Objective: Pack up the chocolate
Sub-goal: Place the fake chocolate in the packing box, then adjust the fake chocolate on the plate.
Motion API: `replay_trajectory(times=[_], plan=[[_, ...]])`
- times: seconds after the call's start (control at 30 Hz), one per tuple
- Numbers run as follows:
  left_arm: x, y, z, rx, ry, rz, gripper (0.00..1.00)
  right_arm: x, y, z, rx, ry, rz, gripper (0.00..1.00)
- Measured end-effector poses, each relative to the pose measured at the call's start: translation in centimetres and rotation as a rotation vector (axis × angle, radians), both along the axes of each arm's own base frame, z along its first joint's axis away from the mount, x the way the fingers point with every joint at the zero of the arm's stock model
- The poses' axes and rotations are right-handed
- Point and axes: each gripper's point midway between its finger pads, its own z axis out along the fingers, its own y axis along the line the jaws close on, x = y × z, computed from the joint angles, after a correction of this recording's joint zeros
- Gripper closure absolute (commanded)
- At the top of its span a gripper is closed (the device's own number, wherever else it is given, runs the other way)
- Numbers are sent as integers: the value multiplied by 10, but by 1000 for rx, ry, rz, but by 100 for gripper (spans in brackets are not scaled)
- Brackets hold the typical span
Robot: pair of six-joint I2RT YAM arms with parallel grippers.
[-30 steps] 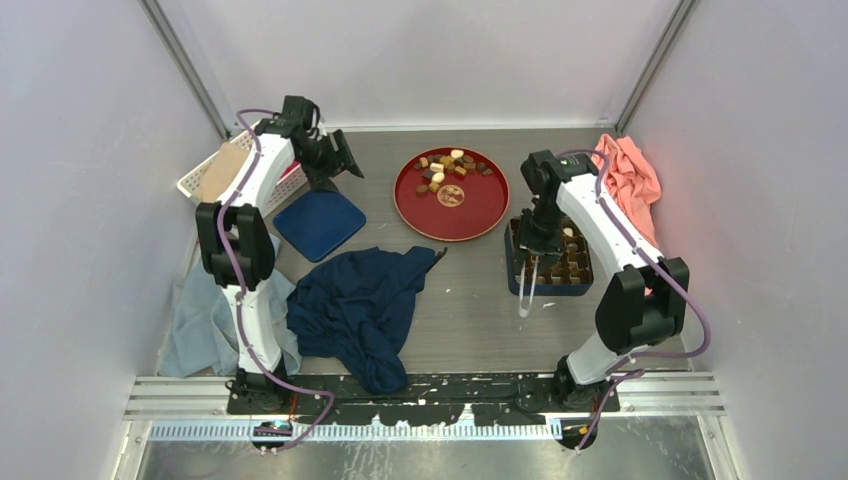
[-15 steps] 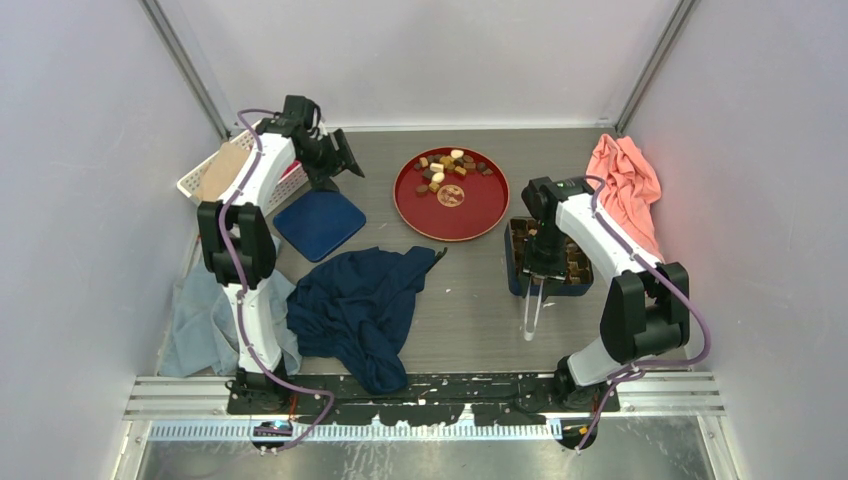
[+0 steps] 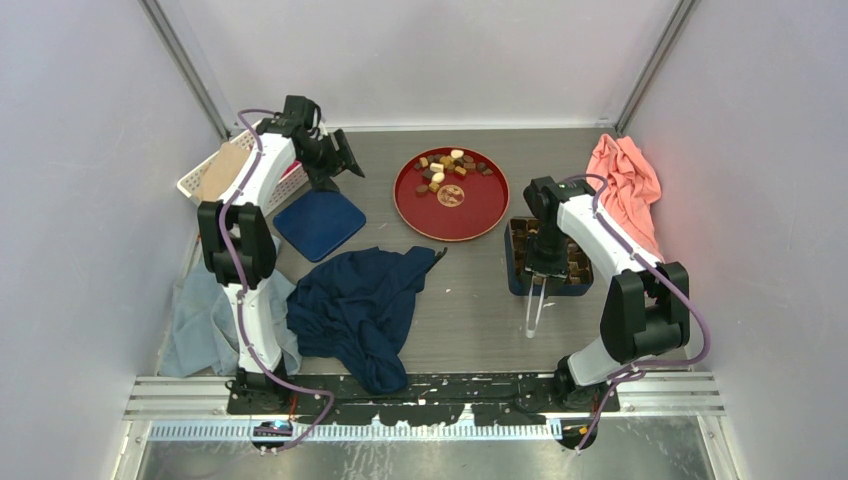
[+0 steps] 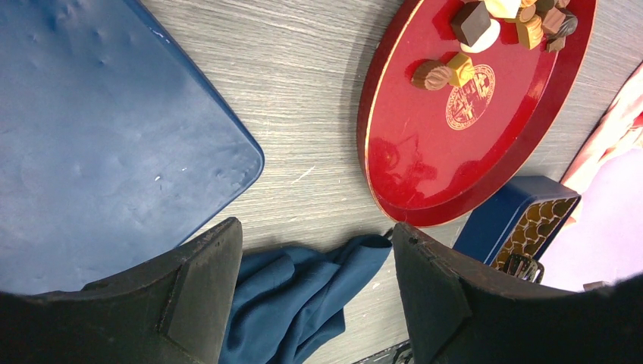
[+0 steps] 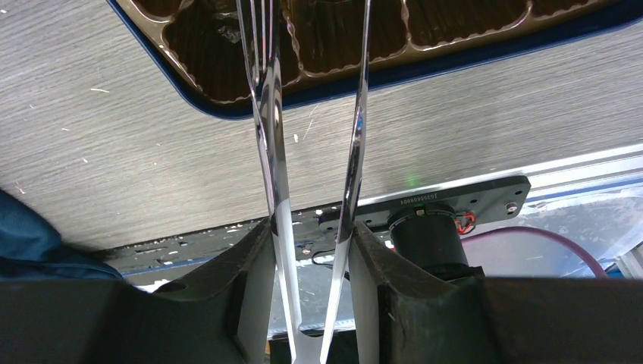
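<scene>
Right now the chocolate (image 3: 448,166) sits in a loose heap of dark, tan and cream pieces toward the upper part of the red tray (image 3: 470,215), which lies at the middle top of the overhead view.

The left gripper (image 4: 315,233) hangs with its jaws spread wide and nothing between them. It is above the grey table (image 3: 470,300), at the corner of a flat blue lid (image 4: 98,136) that fills the upper left of its wrist view. The tray is off to the upper right there.

The right gripper (image 5: 311,226) is clamped on a pair of metal tongs (image 5: 267,136), one blade pressed under each finger. The blades reach to the near edge of the navy box (image 4: 497,216), over its brown moulded cells at the top of the right wrist view. Their tips run out of the frame, so I can't tell whether they carry a piece, nor whether any cell is filled.

A crumpled navy cloth (image 3: 355,305) lies lower centre overhead, a pink cloth (image 3: 628,180) is at upper right, a pale blue cloth (image 3: 195,330) is at lower left, and a white basket (image 3: 195,180) is at upper left.
</scene>
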Motion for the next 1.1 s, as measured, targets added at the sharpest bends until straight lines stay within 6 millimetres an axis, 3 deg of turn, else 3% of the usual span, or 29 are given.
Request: replay_trajectory(times=[0.8,1.1], plan=[[0,0,0,0,-2,0,27,-3,-2,-3,-10,9,2,53],[0,0,0,0,-1,-1,27,-2,-2,3,-9,7,5,75]])
